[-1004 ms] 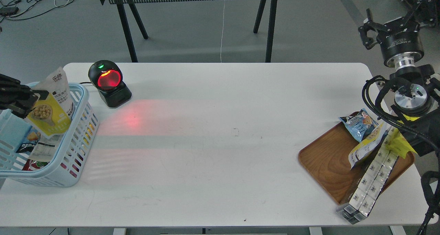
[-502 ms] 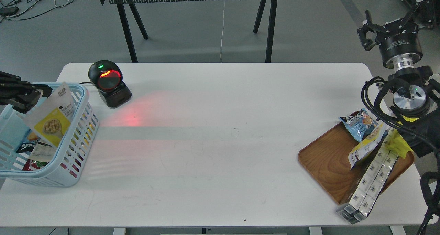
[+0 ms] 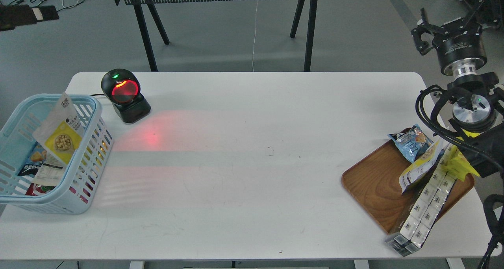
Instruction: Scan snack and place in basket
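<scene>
The snack [image 3: 59,131], a white-topped pouch with a yellow lower half and a picture of beige balls, stands tilted inside the light blue basket [image 3: 96,115] at the table's left end, leaning on its right wall, with nothing holding it. A dark blurred shape at the top left edge looks like my left gripper [image 3: 29,16], far above and behind the basket; its fingers cannot be told apart. My right gripper [image 3: 453,23] is open and empty, raised beyond the table's right end.
A black scanner [image 3: 124,93] with a red window stands right of the basket. A brown wooden tray [image 3: 370,182] at the right front holds a blue packet [image 3: 409,141], another pouch [image 3: 419,168], a yellow pack [image 3: 458,162] and stacked white boxes [image 3: 425,206]. Other packets lie in the basket.
My left gripper let go of the snack, which dropped lower into the basket, and has pulled up and away to the top left. The right arm has barely moved.
</scene>
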`<action>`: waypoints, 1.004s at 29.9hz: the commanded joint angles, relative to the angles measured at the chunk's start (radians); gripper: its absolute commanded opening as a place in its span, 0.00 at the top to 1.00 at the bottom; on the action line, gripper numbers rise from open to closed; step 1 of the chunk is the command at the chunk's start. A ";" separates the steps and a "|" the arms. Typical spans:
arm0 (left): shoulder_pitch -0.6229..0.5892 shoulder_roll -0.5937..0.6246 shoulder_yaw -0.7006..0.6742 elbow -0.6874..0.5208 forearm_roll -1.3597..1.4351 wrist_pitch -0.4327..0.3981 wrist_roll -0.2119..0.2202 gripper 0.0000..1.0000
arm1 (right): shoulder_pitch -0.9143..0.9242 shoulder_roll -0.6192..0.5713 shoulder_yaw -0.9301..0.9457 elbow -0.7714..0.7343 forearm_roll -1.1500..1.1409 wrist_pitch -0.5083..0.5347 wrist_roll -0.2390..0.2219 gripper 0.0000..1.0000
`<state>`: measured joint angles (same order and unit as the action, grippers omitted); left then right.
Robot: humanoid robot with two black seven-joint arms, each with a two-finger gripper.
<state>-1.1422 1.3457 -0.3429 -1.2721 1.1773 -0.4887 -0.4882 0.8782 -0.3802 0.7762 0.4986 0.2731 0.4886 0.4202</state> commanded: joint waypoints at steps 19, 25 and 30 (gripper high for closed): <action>-0.045 -0.758 -0.037 0.890 -0.919 0.000 -0.001 0.00 | 0.113 -0.011 0.003 -0.003 0.000 0.000 -0.084 0.01; -0.028 -0.922 -0.142 1.010 -1.134 0.000 0.020 0.00 | 0.111 -0.002 0.006 -0.003 0.000 0.000 -0.110 0.01; -0.019 -0.996 -0.160 1.068 -1.320 0.000 0.196 0.00 | 0.107 0.006 0.011 -0.009 0.005 0.000 -0.112 0.01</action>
<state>-1.1639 0.3925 -0.4951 -0.2410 -0.0419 -0.4883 -0.3820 0.9877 -0.3772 0.7851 0.4952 0.2738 0.4888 0.3089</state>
